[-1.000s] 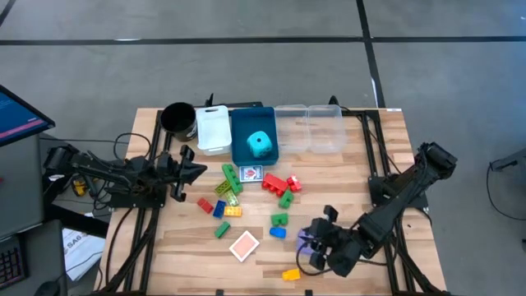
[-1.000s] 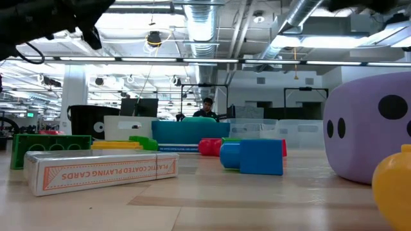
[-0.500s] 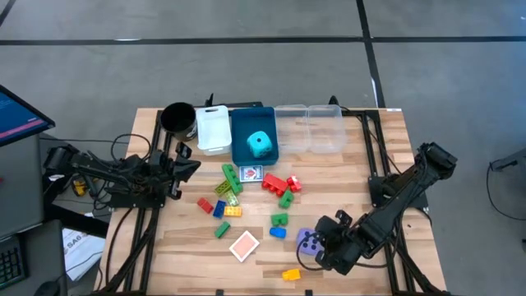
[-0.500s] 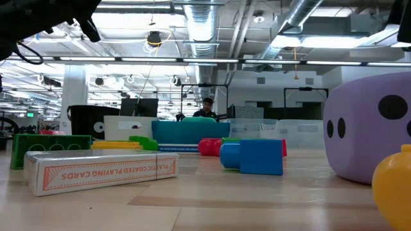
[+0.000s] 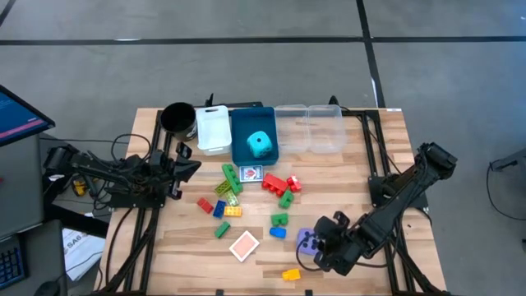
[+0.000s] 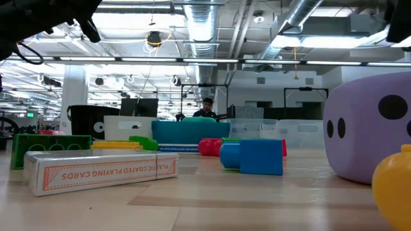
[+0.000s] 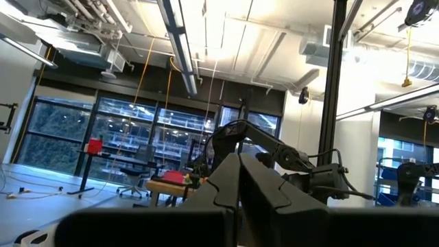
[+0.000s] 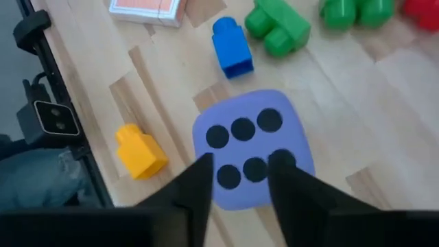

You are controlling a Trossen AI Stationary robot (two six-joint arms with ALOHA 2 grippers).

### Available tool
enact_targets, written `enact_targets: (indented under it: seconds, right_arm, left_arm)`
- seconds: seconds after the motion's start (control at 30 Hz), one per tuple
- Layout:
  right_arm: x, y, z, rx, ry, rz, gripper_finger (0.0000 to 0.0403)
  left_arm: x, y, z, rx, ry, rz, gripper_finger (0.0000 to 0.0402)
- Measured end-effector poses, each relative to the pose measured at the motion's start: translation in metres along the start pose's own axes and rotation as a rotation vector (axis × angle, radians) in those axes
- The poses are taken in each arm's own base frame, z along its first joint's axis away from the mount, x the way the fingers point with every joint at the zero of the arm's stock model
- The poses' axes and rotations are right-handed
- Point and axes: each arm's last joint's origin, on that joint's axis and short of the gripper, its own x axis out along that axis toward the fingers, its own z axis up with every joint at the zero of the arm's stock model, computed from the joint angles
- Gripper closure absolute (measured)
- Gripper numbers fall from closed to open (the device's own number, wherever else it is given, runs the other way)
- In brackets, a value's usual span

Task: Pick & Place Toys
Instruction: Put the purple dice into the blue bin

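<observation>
The purple die (image 8: 252, 147) rests on the table near its front right, six dots up. My right gripper (image 8: 241, 184) hangs just above it, pointing steeply down. Its fingers are open and stand over the die's near part without touching it; in the low view the die (image 6: 369, 125) sits free on the wood. A blue brick (image 8: 232, 49), a yellow brick (image 8: 139, 151) and green bricks (image 8: 278, 26) lie around it. The card box (image 5: 244, 245) lies at the front middle. The cyan die (image 5: 260, 144) sits in the blue bin. My left gripper (image 5: 200, 167) waits shut, raised at the table's left side.
At the far edge stand a black cup (image 5: 177, 117), a white bin (image 5: 214, 130), the blue bin (image 5: 241, 152) and clear bins (image 5: 311, 130). More red, green, blue and yellow bricks (image 5: 228, 197) and a playing card (image 5: 251, 173) lie mid-table. A person (image 6: 207, 106) sits in the room behind.
My right gripper has rolled about over the purple die and shifted slightly toward the table's right edge, so more of the die's dotted top shows. The die has stayed where it was.
</observation>
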Motion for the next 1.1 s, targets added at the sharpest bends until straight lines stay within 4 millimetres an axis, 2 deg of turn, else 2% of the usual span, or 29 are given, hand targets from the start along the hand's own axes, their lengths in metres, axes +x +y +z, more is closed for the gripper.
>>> enact_targets:
  seconds: [0.13, 0.23, 0.43, 0.5, 0.6, 0.7, 0.83, 0.97, 1.1]
  right_arm:
    - [-0.005, 0.0, -0.01, -0.073, -0.044, -0.031, 0.019]
    - [-0.013, -0.001, -0.023, -0.102, -0.107, -0.063, 0.0161]
    - [-0.035, -0.011, -0.058, -0.129, -0.278, -0.143, 0.0157]
    - [-0.042, -0.019, -0.072, -0.119, -0.387, -0.143, 0.0161]
    - [-0.042, -0.036, -0.098, -0.085, -0.583, -0.07, 0.0164]
    - [-0.029, -0.056, -0.124, -0.015, -0.751, 0.097, 0.0163]
    - [0.004, -0.08, -0.144, 0.116, -0.776, 0.23, 0.0162]
    - [0.031, -0.096, -0.148, 0.22, -0.765, 0.273, 0.0162]
    - [0.042, -0.092, -0.141, 0.203, -0.772, 0.253, 0.0162]
  left_arm:
    - [0.0, 0.0, 0.0, 0.0, 0.0, 0.0, 0.0399]
    - [0.0, 0.0, 0.0, 0.0, 0.0, 0.0, 0.0399]
    - [0.0, 0.0, 0.0, 0.0, 0.0, 0.0, 0.0399]
    - [0.0, 0.0, 0.0, 0.0, -0.002, 0.0, 0.0399]
    - [0.0, 0.0, 0.001, -0.002, -0.008, -0.001, 0.0399]
    - [0.0, 0.0, 0.002, -0.003, -0.017, -0.002, 0.0399]
    - [0.0, 0.0, 0.002, -0.004, -0.02, -0.002, 0.0399]
    - [0.0, 0.0, 0.002, -0.004, -0.02, -0.002, 0.0399]
    - [0.0, 0.0, 0.002, -0.002, -0.02, -0.002, 0.0399]
